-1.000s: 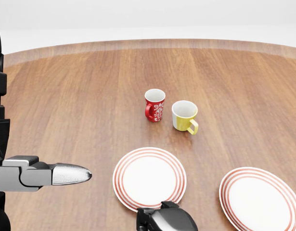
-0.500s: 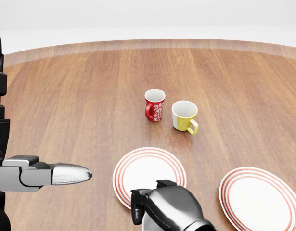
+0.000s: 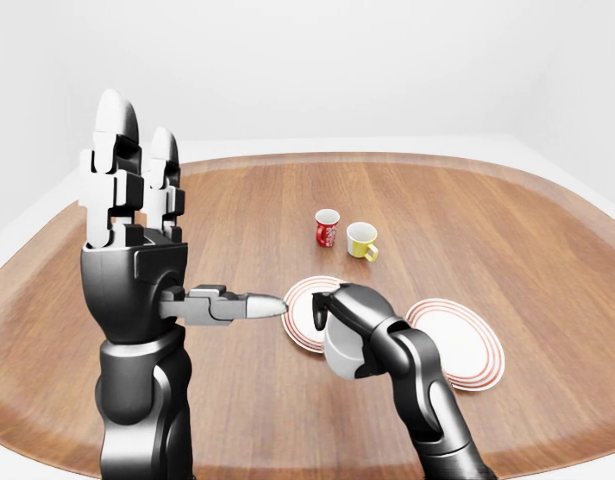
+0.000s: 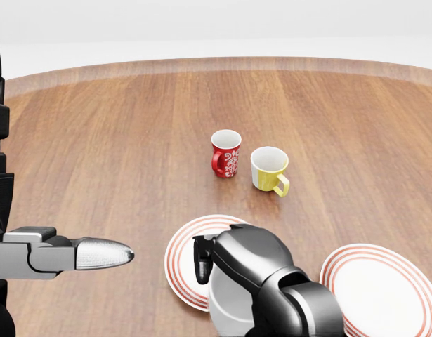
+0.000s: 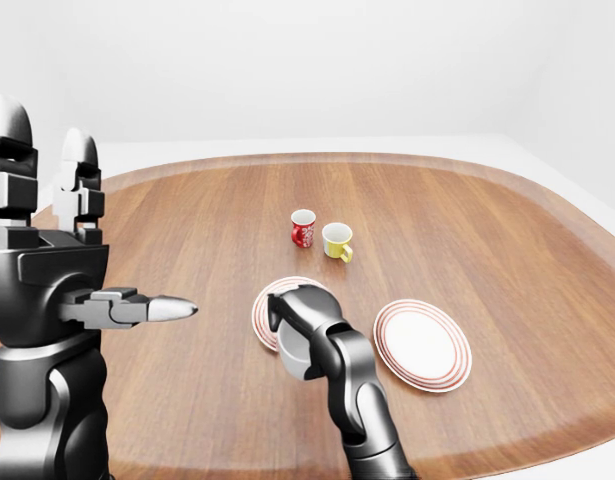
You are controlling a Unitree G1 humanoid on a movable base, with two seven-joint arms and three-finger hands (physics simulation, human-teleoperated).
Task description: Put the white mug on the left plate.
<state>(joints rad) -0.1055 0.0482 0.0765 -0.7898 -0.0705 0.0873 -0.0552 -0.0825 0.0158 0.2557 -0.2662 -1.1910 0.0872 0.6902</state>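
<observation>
My right hand [image 3: 352, 312] has its fingers [image 4: 201, 261] wrapped round the white mug [image 3: 342, 352], holding it above the near edge of the left plate [image 4: 179, 256] on the wooden bench [image 3: 237, 215]. I cannot tell whether the mug touches the plate. My left hand [image 3: 132, 215] is raised upright at the left of the left-eye view, fingers spread and straight, thumb pointing sideways, holding nothing. A red mug [image 4: 226, 153] and a yellow mug [image 4: 269, 169] stand side by side higher up, and the right plate [image 4: 384, 291] lies bare.
</observation>
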